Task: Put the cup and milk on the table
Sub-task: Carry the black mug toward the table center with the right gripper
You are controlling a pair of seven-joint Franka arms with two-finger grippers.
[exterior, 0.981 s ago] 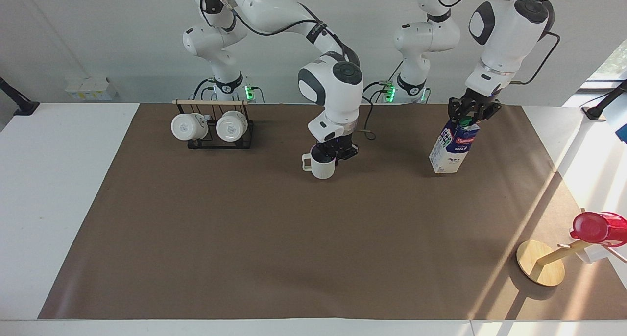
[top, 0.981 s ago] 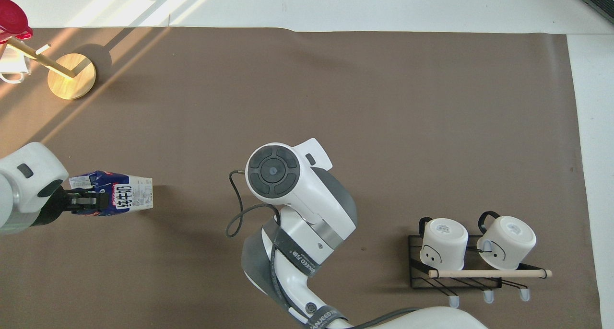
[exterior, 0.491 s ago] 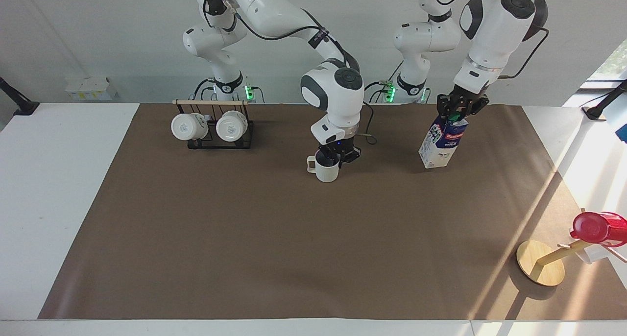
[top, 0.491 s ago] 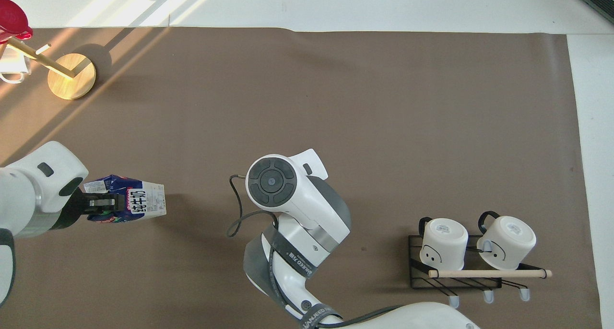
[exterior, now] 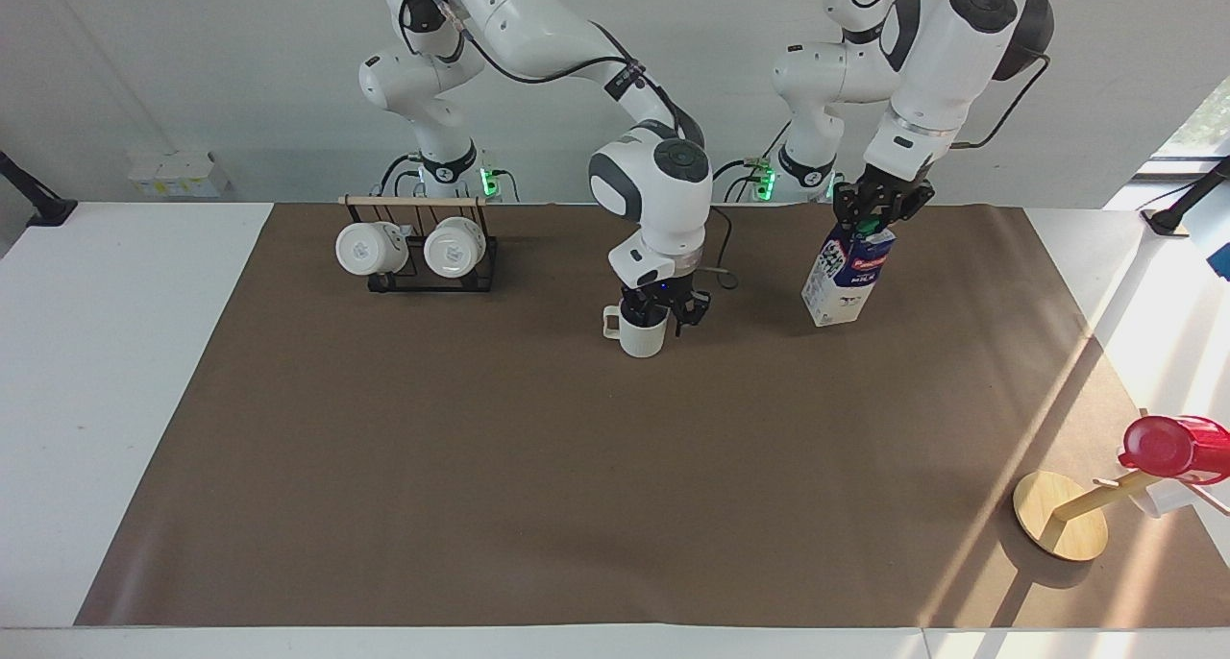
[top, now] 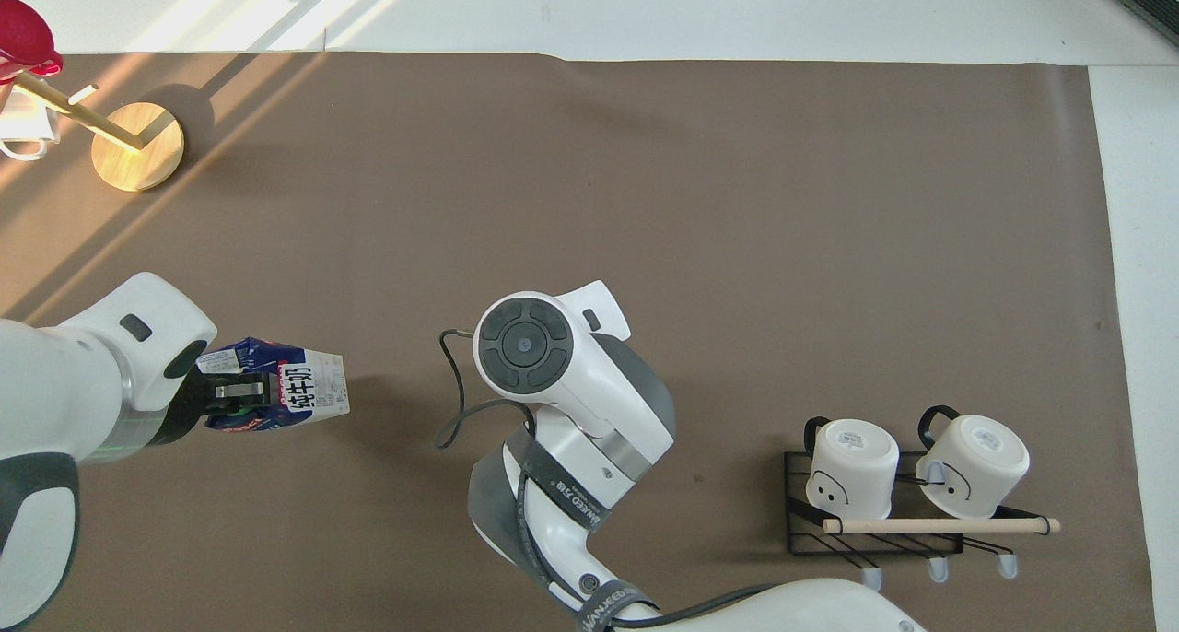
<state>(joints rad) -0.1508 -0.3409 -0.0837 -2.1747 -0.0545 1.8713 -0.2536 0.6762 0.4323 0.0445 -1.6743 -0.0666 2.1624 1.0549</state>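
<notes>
1. A rack (exterior: 420, 246) with two white mugs stands at the right arm's end; a wooden stand (exterior: 1060, 528) with a red mug (exterior: 1172, 445) sits at the left arm's end, far from the robots.
2. The right gripper (exterior: 661, 305) is at the cup (exterior: 638, 330), which rests on the table (exterior: 538, 467); I cannot tell its finger state.
3. The left gripper (exterior: 879, 209) pinches the tilted milk (exterior: 843, 279) by its top, over the mat.
4. Overhead, the right arm hides the cup; the milk (top: 285, 396) shows.

From overhead, the right arm's wrist hides the cup (exterior: 641, 331) and the right claw (exterior: 659, 311) entirely. The picture's edge crops the red mug (exterior: 1174, 448) in both views.
</notes>
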